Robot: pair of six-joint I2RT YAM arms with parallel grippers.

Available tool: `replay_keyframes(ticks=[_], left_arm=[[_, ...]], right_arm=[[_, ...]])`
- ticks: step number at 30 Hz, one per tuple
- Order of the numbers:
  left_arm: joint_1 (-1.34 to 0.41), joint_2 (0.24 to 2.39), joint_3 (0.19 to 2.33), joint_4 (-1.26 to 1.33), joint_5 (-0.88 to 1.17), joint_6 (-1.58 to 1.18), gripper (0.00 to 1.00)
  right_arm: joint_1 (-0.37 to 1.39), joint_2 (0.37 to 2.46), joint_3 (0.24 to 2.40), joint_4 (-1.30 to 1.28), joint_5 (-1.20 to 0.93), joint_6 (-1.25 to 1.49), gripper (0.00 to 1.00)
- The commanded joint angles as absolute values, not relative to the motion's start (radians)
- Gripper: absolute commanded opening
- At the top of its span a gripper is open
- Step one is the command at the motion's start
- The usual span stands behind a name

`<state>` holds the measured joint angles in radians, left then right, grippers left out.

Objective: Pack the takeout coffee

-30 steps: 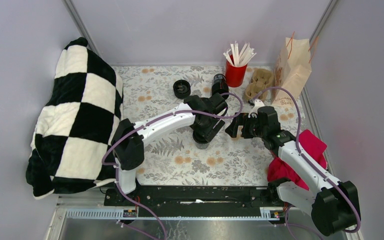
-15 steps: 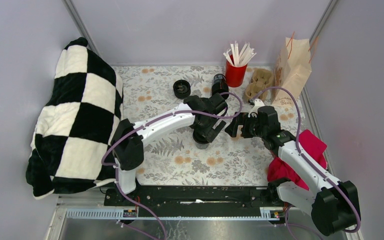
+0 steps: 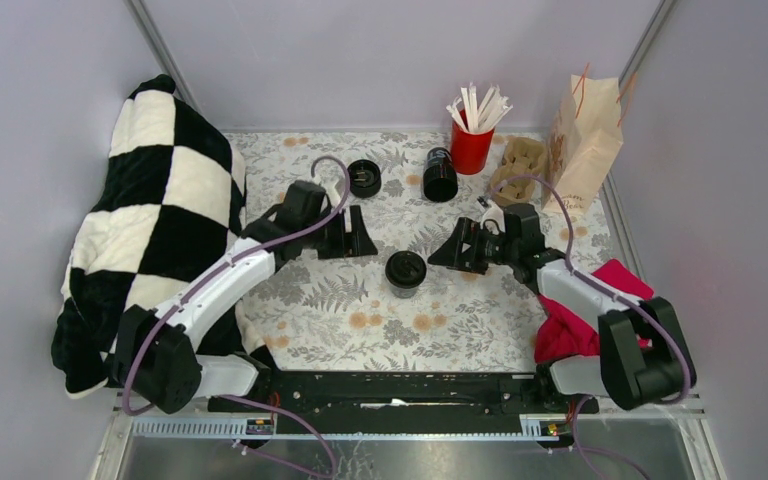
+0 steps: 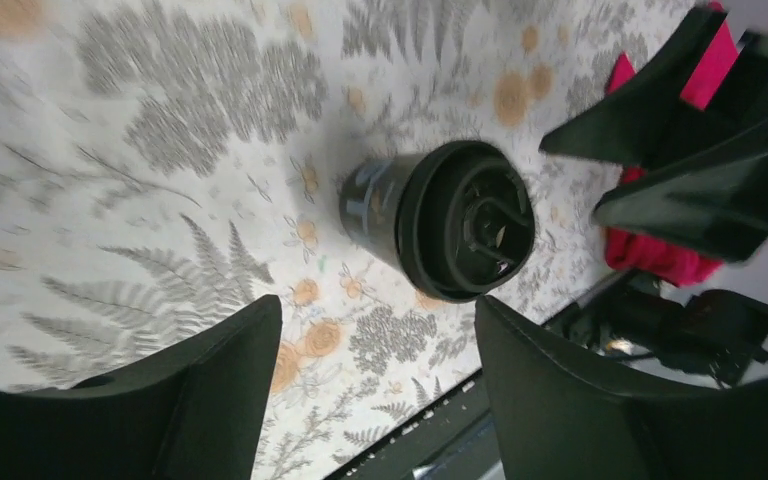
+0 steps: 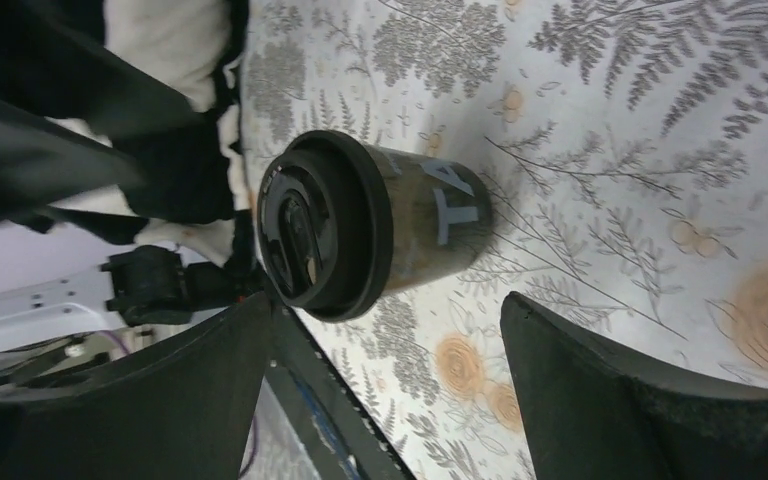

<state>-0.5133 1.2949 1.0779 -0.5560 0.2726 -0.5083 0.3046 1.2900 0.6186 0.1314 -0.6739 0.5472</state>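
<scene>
Between two low, outstretched arms, the lidded coffee cup (image 3: 405, 272) stands upright on the floral table (image 3: 460, 322); the left gripper (image 3: 365, 236) and right gripper (image 3: 442, 249) face it, jaws spread, not touching.

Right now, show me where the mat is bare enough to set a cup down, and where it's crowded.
Bare: the near strip between the lidded coffee cup and the base rail, and the back-left corner between the checkered blanket and the loose lid. Crowded: back right, around the red cup, pulp carrier and paper bag.
</scene>
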Motion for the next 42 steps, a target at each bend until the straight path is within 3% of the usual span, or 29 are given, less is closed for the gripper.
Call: replay_keyframes(ticks=[1,7,15,25,42], left_arm=[[-0.463,1.28,0.85,-0.165,0.586,-0.725,0.72],[-0.434,1.299,0.708,0.047,0.683,-0.814,0.66],[-0.439,1.302,0.655,0.148,0.698,-0.853,0.74],[-0.468,1.385,0.694,0.147,0.664,-0.842,0.54],[-0.497,1.421,0.693,0.156,0.624,-0.844,0.41]], right_arm=[[0.289,1.389,0.621,0.349,-0.876,0.671,0.88],[0.291,1.536,0.655,0.418,-0.944,0.7,0.76],[0.291,1.581,0.661,0.459,-0.951,0.714,0.72],[0.296,1.579,0.658,0.501,-0.97,0.742,0.7],[0.359,1.613,0.674,0.514,-0.945,0.746,0.52]])
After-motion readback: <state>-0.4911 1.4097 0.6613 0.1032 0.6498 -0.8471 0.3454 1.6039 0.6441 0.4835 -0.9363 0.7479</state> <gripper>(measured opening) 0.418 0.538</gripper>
